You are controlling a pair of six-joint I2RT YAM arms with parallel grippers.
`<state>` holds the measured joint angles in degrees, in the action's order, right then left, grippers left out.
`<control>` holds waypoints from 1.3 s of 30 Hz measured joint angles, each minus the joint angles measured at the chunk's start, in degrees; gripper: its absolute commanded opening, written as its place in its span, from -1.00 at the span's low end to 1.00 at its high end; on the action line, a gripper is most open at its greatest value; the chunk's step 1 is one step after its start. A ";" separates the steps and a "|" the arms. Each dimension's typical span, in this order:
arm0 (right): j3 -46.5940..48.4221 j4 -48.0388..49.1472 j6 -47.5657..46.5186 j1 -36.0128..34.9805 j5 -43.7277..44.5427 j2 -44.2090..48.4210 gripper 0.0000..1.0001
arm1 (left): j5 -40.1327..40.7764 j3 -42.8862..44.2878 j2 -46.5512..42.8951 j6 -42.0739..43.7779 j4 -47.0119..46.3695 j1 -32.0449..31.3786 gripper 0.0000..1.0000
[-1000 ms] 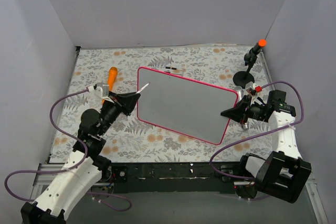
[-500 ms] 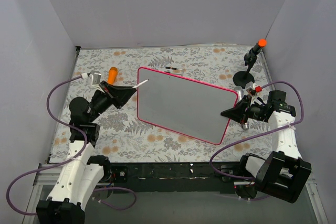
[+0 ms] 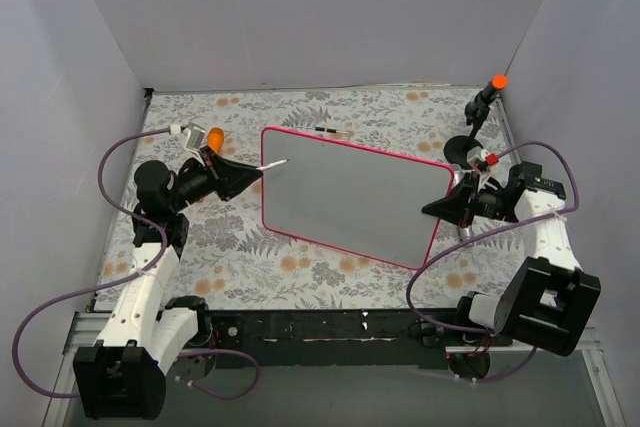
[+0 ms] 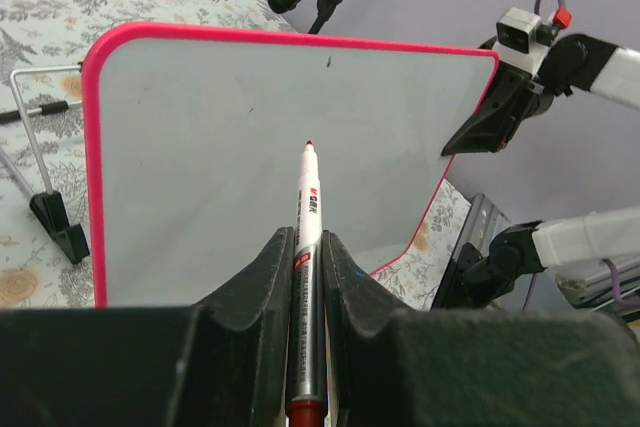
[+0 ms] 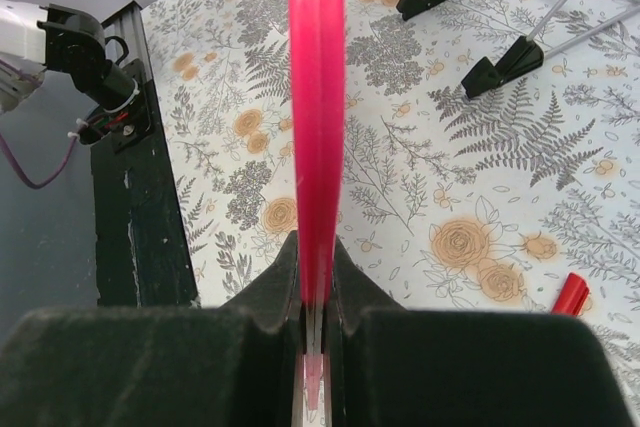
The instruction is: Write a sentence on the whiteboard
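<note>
– Holding anything, that left end effector (image 4: 306,239)?

– Yes. Its fingers are clenched on a slim white marker (image 4: 307,209), which lies along the gap between them with the red tip pointing away from the wrist, toward the whiteboard (image 3: 350,197).

– And where is the board relative to it?

– Directly ahead. From above, the whiteboard is above mid-counter, its long sides running left to right, and the left end effector (image 3: 250,174) sits just beside the left short edge. The marker (image 3: 274,163) reaches over the pink-red frame, so the tip is above the white surface near the far left corner. I cannot tell whether the tip touches.

– What about the other side?

– The right end effector (image 3: 446,207) is at the right short edge. Its wrist view shows the fingers pinched on the pink-red frame (image 5: 316,97), which runs straight up between them.

– Is the board flat on the counter (image 3: 300,272)?

– No, the right end effector holds it up; separate from it, two black feet (image 5: 500,69) on thin wire legs rest on the floral cloth.

– Anything else nearby?

– A red cap (image 5: 572,294) lies on the cloth beside the right end effector (image 5: 316,247), and a black stand with an orange tip (image 3: 482,107) rises at the far right.
</note>
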<state>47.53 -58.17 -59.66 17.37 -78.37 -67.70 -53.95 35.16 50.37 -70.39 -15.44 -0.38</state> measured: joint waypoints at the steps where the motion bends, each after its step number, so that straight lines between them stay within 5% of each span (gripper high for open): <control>1: 1.55 -2.08 -2.91 -0.04 0.17 -1.92 -0.97 | -0.37 0.50 0.00 0.55 0.31 0.00 -1.00; 6: 8.70 -12.13 -14.10 -0.11 1.40 -10.58 -0.97 | -2.05 1.46 -0.48 4.13 2.73 0.00 -1.00; 13: 8.55 -15.26 -18.56 -0.09 1.29 -10.49 -0.97 | -1.95 1.42 -0.76 5.70 4.66 0.00 -1.00; 22: 1.38 -3.41 -3.96 0.15 1.40 0.42 -0.97 | 8.96 0.68 -10.34 5.62 4.07 -1.31 -1.00; 29: -0.83 2.51 4.13 0.09 1.70 3.08 -0.97 | 21.16 2.36 -20.72 8.98 12.70 -8.41 -1.00; 39: -2.19 7.04 9.81 0.11 1.99 3.28 -0.97 | 34.53 2.40 -20.33 9.11 24.52 -12.46 -1.00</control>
<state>45.34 -51.13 -49.84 17.47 -76.38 -64.42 -19.42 37.56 30.04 -61.28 9.08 -12.84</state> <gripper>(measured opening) 0.091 0.121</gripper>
